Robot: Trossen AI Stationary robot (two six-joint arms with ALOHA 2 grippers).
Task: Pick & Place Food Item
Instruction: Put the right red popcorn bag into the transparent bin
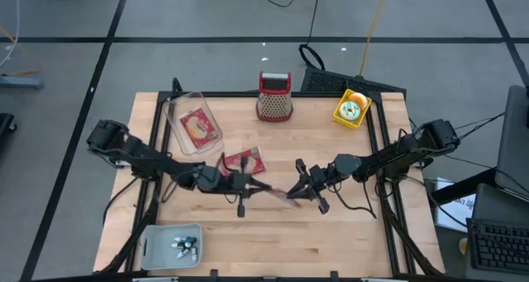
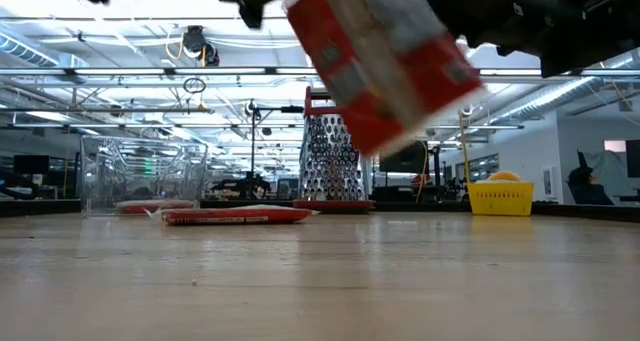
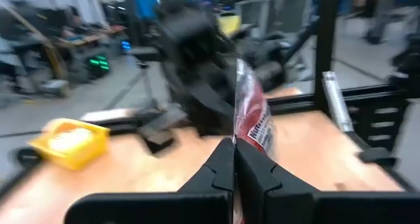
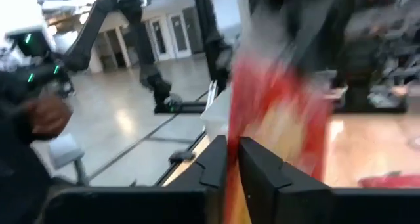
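- A red packet [image 1: 279,194] is being held above mid-table between both grippers.
- It is being pinched edge-on by the left gripper [image 3: 234,159], jaws closed on it.
- The right gripper [image 4: 231,159] is being kept narrow around it; a tug between the arms risks tearing or dropping it.

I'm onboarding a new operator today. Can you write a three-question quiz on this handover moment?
1. True or false: the red food packet in mid-air rests on the table.
2. Which gripper is shut on that packet: left or right?
3. What stands nearest the cheese grater?
A. clear container
B. yellow basket
C. grey tray

Key: 1 false, it hangs above the wood. 2 the left; the right pinches it too but looks to be loosening. 3 B.
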